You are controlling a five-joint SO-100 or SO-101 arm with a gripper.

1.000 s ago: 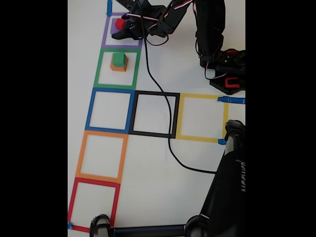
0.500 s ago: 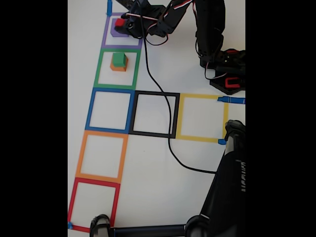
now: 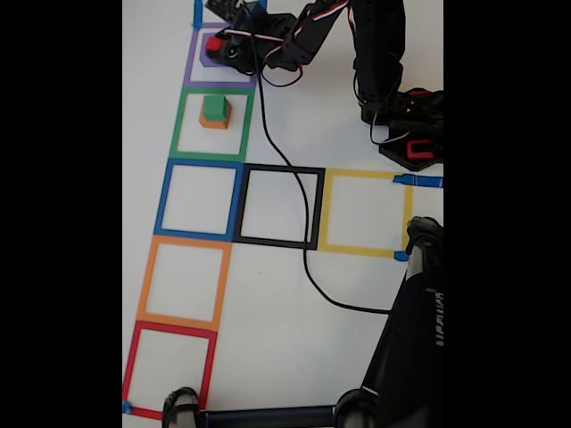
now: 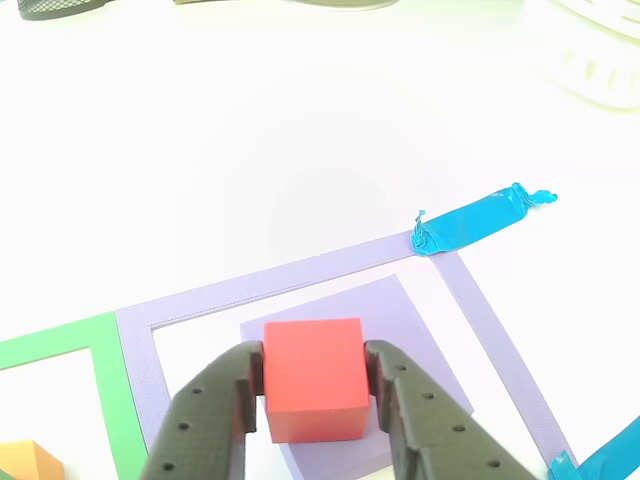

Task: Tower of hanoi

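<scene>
The gripper [image 4: 316, 385] is clamped on the red cube [image 4: 313, 390], one jaw against each side. Over the last second the cube has stayed in about the same place toward twelve o'clock in the fixed view, over the purple cube [image 4: 385, 318] inside the purple tape square [image 4: 140, 330]. Release doesn't look near. At six o'clock, green cube [image 3: 214, 106] tops orange cube [image 3: 214, 121].

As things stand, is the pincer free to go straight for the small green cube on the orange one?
Probably not yet: the pincer is shut on the tiny red cube over the large purple cube. Otherwise the small green cube, atop the medium orange cube, stands uncovered nearby.
</scene>
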